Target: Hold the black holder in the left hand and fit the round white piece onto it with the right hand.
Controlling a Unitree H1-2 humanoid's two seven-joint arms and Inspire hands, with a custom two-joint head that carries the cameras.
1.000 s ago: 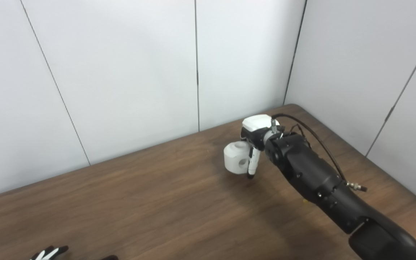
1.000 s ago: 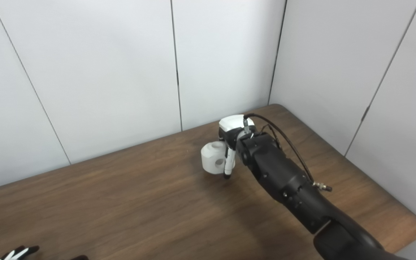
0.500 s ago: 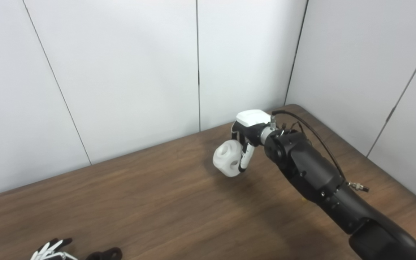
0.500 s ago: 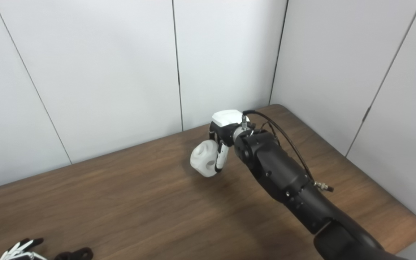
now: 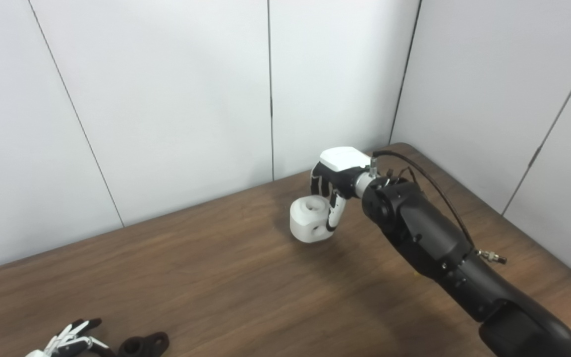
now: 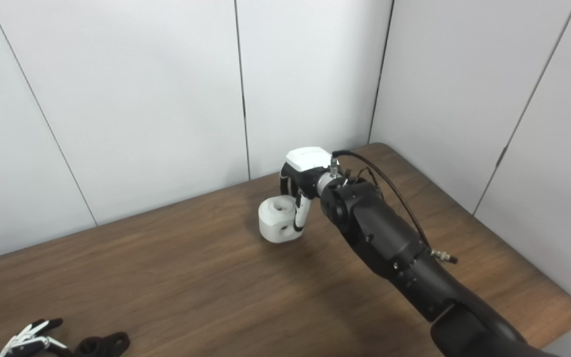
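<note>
My right hand (image 5: 334, 184) is loosely open around the round white piece (image 5: 310, 218), a chunky white block with a hole on top and one in its side, resting on the far middle of the table. The black holder (image 5: 144, 344), a small ring-shaped part with a lug, is held in my left hand at the table's near left edge. The fingers and thumb of my left hand (image 5: 70, 339) show at the bottom left, spread and just left of the holder.
The brown wooden table (image 5: 226, 282) ends at a rounded corner at the far right (image 6: 570, 310). White wall panels stand close behind and to the right. A black cable (image 5: 429, 186) loops over my right forearm.
My right hand has shifted the white piece left and turned it so its top hole faces up. My left hand has crept further into view with the black holder.
</note>
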